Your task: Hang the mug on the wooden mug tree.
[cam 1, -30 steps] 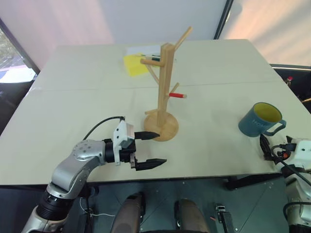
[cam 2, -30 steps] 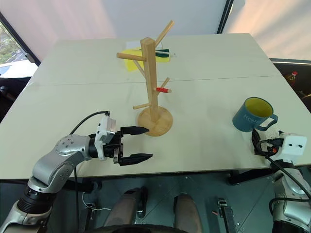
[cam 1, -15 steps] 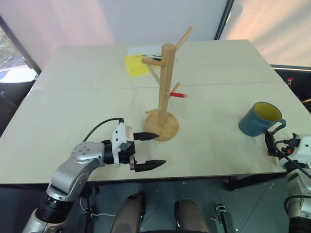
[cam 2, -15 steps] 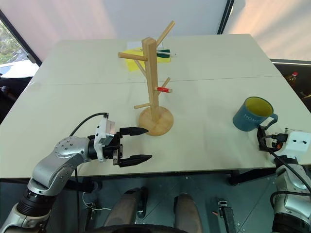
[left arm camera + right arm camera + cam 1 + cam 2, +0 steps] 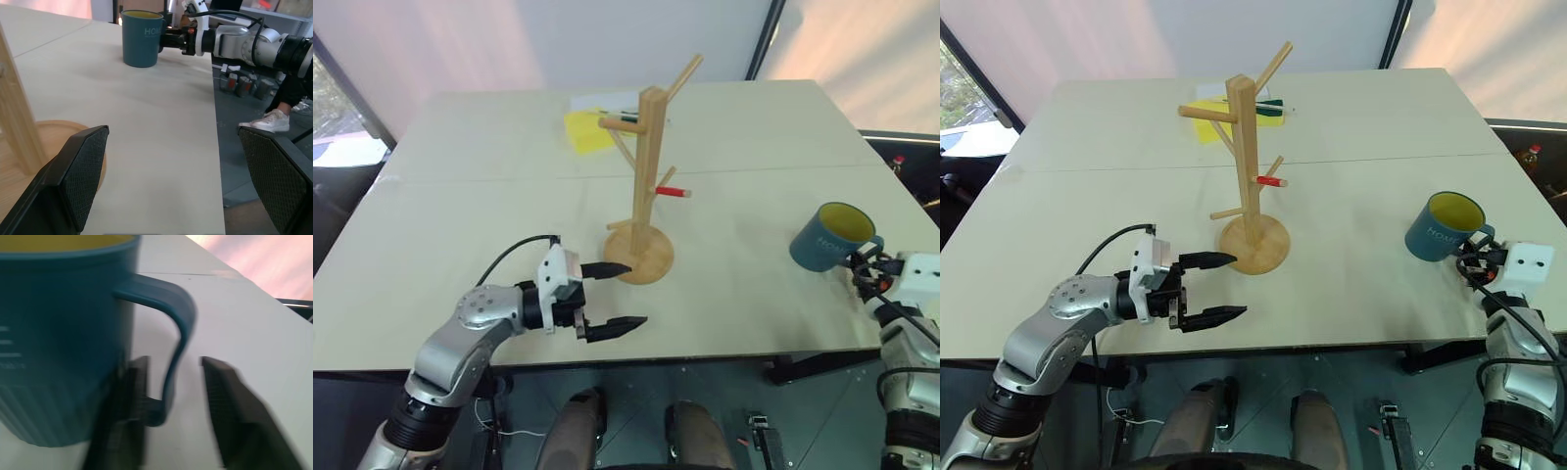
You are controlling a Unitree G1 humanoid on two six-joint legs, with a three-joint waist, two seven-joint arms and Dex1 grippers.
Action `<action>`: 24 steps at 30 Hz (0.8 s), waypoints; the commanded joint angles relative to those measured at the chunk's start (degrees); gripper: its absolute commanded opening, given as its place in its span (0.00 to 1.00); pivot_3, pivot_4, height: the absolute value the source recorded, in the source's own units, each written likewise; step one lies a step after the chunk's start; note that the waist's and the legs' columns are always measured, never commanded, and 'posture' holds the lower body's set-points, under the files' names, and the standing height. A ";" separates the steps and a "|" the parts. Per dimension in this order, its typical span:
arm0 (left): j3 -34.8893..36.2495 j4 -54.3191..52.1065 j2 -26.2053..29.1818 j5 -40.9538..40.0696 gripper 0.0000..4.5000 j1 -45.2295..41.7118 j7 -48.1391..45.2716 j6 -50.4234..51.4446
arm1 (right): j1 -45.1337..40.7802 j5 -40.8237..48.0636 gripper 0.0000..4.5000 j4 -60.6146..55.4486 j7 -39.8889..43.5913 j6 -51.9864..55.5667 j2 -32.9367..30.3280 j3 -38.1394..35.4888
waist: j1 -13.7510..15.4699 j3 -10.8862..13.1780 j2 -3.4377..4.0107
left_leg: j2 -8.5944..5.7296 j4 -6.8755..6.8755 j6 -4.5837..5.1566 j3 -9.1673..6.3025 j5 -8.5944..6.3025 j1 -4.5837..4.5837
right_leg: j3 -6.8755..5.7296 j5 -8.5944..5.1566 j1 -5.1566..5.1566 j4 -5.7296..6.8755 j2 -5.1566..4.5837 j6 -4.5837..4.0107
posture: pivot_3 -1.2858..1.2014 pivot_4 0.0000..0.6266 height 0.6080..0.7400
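The blue-grey mug with a yellow inside stands upright near the table's right edge, its handle turned toward my right gripper. In the right wrist view the fingers stand apart on either side of the handle, one inside the loop beside the mug wall. The wooden mug tree stands at the table's middle with bare pegs. Just in front and left of its round base, my left gripper hovers open and empty, pointing right toward the mug.
A red band marks one of the tree's pegs. Yellow paper with pens lies at the far side. The table's front edge runs close under both grippers. A person's shoe shows on the floor beyond the table's right edge.
My right gripper has moved forward until its fingers straddle the mug's handle. The mug has shifted slightly to the left. The left arm has stayed put.
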 commanded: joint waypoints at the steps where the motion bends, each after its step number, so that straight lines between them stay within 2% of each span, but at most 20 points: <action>1: 1.56 -2.42 0.46 -0.86 1.00 0.07 0.68 -0.05 | -0.42 0.67 0.01 -1.49 0.65 0.30 -0.61 -0.04 | -0.01 -0.01 -0.02 | 0.00 0.00 0.00 0.01 0.00 0.00 | 0.00 0.00 0.00 0.00 -0.01 0.00 | 0.52 0.24 1.00; 3: 1.97 -2.38 0.69 -1.05 1.00 0.21 0.98 0.10 | -0.10 1.17 0.01 -3.03 1.37 1.13 -0.50 0.38 | 0.08 -0.01 0.00 | 0.00 0.01 0.00 -0.02 0.00 0.01 | -0.03 0.00 0.03 -0.01 0.00 0.00 | 0.52 0.24 1.00; 8: 6.00 -0.64 1.49 -2.38 1.00 1.36 2.31 0.53 | 3.06 -2.60 0.01 -13.25 7.85 0.89 -4.22 7.36 | -0.47 -0.01 0.03 | 0.03 -0.04 0.00 -0.02 0.00 0.01 | -0.01 0.00 -0.02 0.00 -0.03 0.00 | 0.52 0.24 1.00; 11: 9.52 1.54 2.68 -2.96 1.00 2.40 2.03 0.18 | 2.63 -1.49 0.01 -26.01 13.36 3.40 -7.52 12.90 | -1.15 0.02 0.09 | 0.05 -0.03 0.00 -0.02 0.00 0.01 | -0.01 0.00 -0.05 0.05 -0.02 0.00 | 0.52 0.24 1.00; 16: 14.09 4.80 4.03 -4.46 1.00 1.64 1.19 -0.49 | -6.26 -0.56 0.01 -38.85 18.75 10.06 -12.97 20.18 | -1.20 0.06 0.07 | 0.07 0.00 -0.01 -0.05 0.00 -0.01 | -0.02 0.00 -0.08 0.09 -0.04 0.00 | 0.52 0.24 1.00; 24: 18.75 3.50 4.88 -10.23 1.00 -0.31 1.39 2.53 | -15.72 -0.54 0.01 -42.59 25.24 15.46 -17.87 25.41 | 0.22 0.09 -0.19 | -0.02 -0.08 -0.01 -0.13 -0.03 -0.22 | -0.07 0.00 -0.11 -0.27 -0.23 0.00 | 0.52 0.24 1.00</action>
